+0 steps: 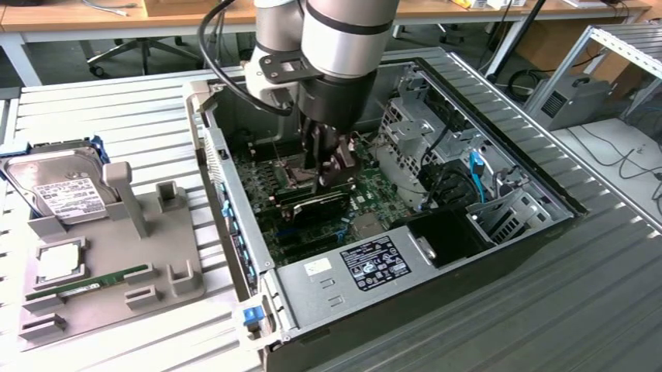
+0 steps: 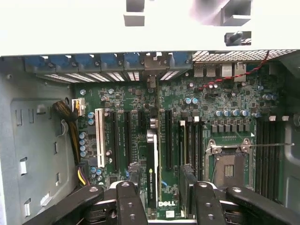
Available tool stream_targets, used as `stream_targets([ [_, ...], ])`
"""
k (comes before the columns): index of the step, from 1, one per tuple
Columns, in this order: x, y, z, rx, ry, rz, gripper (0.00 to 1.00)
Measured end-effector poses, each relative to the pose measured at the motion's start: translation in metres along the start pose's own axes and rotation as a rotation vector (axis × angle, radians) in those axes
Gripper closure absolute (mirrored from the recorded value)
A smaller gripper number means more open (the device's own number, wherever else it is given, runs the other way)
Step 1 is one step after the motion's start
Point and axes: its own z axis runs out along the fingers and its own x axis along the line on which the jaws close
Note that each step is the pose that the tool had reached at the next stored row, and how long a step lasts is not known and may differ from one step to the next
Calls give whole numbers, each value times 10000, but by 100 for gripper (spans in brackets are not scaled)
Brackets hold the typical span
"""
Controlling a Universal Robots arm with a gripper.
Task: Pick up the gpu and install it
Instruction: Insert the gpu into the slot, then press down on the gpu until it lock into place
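Gpu point(image 2: 152, 173) standing on edge in a motherboard point(image 2: 211, 108) slot, bracket end toward the rear wall of the open computer case point(image 1: 538, 194), as for seating. Gripper point(image 2: 159, 199) directly above, fingers point(image 2: 127, 204) spread wide, astride the card without clamping.

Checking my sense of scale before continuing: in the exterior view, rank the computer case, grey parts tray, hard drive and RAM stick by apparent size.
1. Computer case
2. Grey parts tray
3. Hard drive
4. RAM stick
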Motion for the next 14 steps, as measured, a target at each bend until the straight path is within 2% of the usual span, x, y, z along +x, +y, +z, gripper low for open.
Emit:
stream_targets([
  [3,-1,0,-31,0,1,0,53],
  [14,-1,0,-31,0,-1,0,53],
])
